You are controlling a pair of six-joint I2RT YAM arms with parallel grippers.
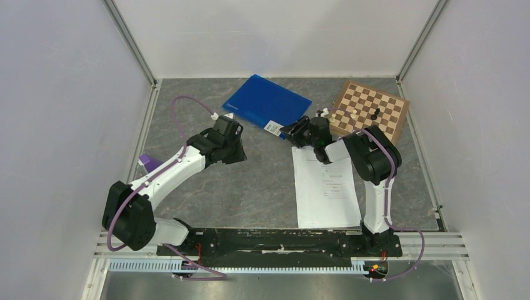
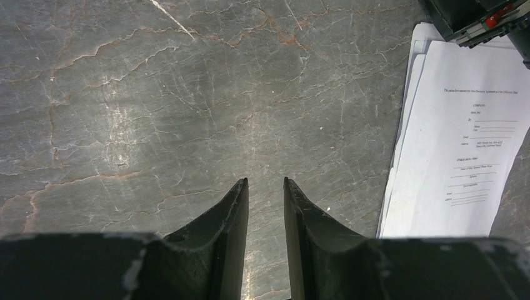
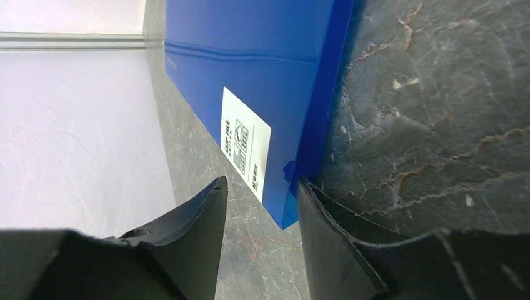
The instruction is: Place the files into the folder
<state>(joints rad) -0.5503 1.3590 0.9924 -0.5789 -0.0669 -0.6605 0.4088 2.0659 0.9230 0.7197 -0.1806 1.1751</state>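
Note:
The blue folder (image 1: 267, 103) lies closed at the back of the table, its white label (image 1: 273, 127) at the near corner. In the right wrist view the folder (image 3: 262, 56) fills the top, and its labelled corner (image 3: 245, 144) reaches down between the tips of my right gripper (image 3: 262, 181). That gripper (image 1: 299, 132) is open, its right finger close beside the folder's edge. The files (image 1: 325, 187) are a stack of white printed sheets lying under my right arm. My left gripper (image 2: 265, 181) hovers over bare table left of the files (image 2: 462, 144), slightly open and empty.
A brown chessboard (image 1: 370, 109) with a few pieces lies at the back right, close behind my right arm. A small purple object (image 1: 147, 164) sits by the left wall. White walls enclose the table on three sides.

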